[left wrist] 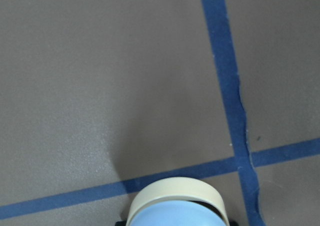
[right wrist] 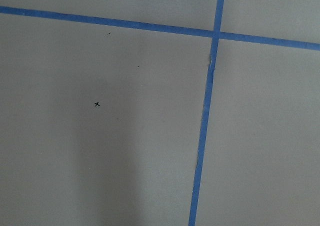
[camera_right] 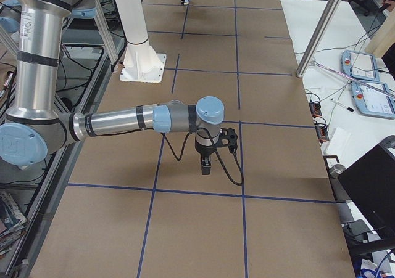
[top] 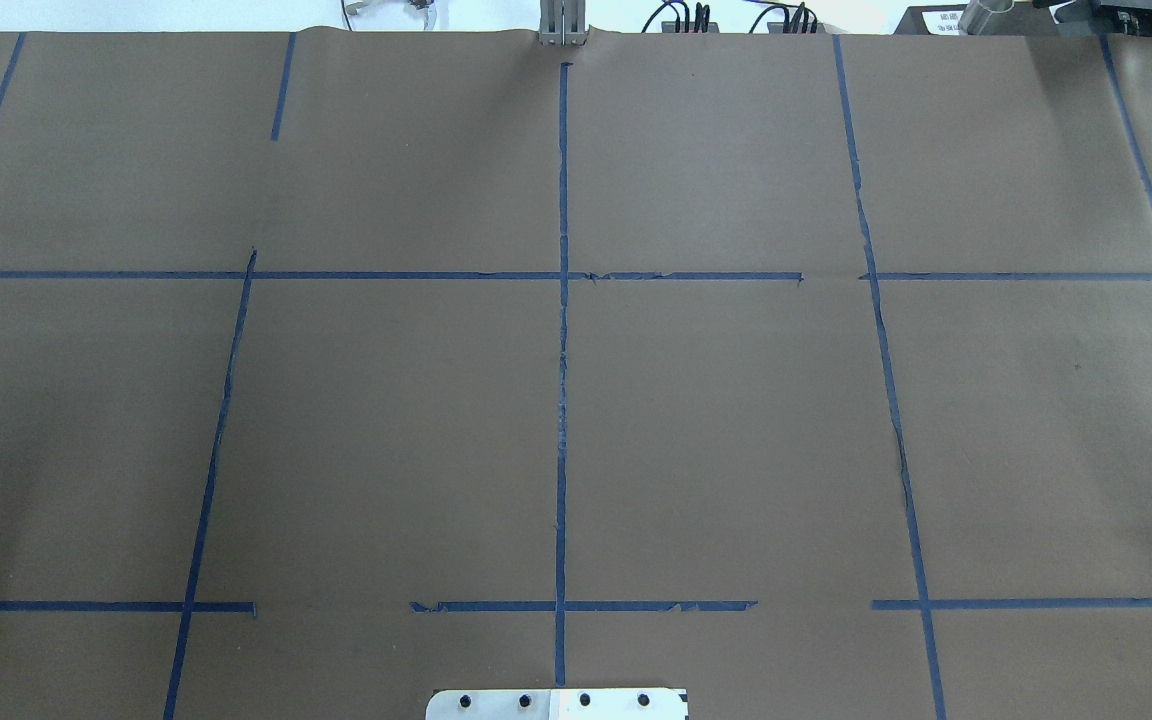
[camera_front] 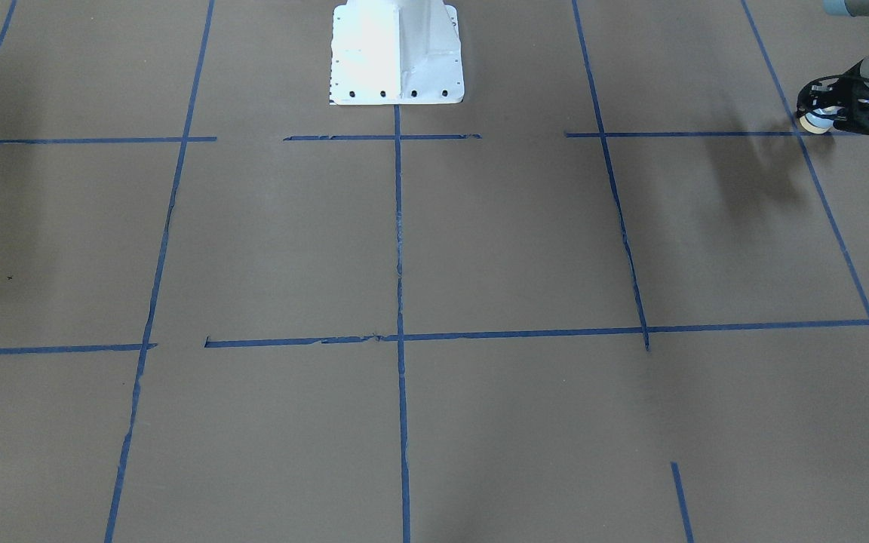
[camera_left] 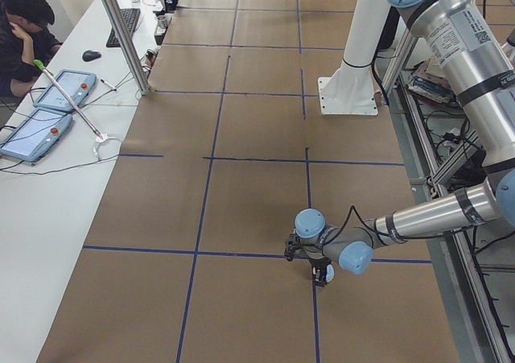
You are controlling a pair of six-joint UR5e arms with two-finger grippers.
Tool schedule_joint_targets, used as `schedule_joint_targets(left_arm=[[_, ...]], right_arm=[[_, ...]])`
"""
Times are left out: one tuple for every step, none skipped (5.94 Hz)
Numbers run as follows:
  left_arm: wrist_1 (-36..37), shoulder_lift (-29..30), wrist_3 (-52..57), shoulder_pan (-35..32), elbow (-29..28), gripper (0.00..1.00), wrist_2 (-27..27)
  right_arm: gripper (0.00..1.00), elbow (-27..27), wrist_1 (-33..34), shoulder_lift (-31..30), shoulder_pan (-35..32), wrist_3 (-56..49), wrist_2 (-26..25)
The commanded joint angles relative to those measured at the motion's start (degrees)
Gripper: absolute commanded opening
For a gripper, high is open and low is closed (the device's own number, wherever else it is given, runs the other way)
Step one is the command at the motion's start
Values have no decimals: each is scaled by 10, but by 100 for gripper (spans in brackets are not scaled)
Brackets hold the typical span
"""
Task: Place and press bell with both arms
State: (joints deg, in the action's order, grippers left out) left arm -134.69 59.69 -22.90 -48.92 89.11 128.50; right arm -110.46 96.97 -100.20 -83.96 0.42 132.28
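Note:
The bell [camera_front: 817, 119], light-blue dome over a cream base rim, sits between the fingers of my left gripper [camera_front: 827, 113] over the paper on my left. The gripper is closing on it, low over a crossing of blue tape lines. In the left wrist view the bell [left wrist: 175, 208] fills the bottom edge. It also shows in the exterior left view [camera_left: 320, 279]. My right gripper [camera_right: 207, 164] hangs fingers-down well above the paper, seen only in the exterior right view; I cannot tell if it is open or shut.
Brown paper with a grid of blue tape [top: 562, 400] covers the table. The white pedestal [camera_front: 397, 53] stands at the robot's edge. An operator [camera_left: 22, 33], two pendants [camera_left: 48, 109] and a metal post [camera_left: 121, 33] are along the far side.

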Motion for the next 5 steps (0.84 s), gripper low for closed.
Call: schedule_joint_targets(left_arm=[[-7, -6, 0, -7, 49, 4, -2], [-7, -9, 0, -25, 95, 3, -2], [-1, 1, -1, -65, 130, 3, -4], [33, 23, -2, -87, 150, 2, -3], [138, 58, -4, -92, 203, 2, -2]], right_arm=[[100, -2, 1, 0, 0, 1, 0], [100, -5, 1, 0, 0, 2, 0], [100, -5, 1, 0, -1, 2, 0], [100, -4, 1, 0, 0, 1, 0], [100, -4, 1, -1, -1, 0, 0]])
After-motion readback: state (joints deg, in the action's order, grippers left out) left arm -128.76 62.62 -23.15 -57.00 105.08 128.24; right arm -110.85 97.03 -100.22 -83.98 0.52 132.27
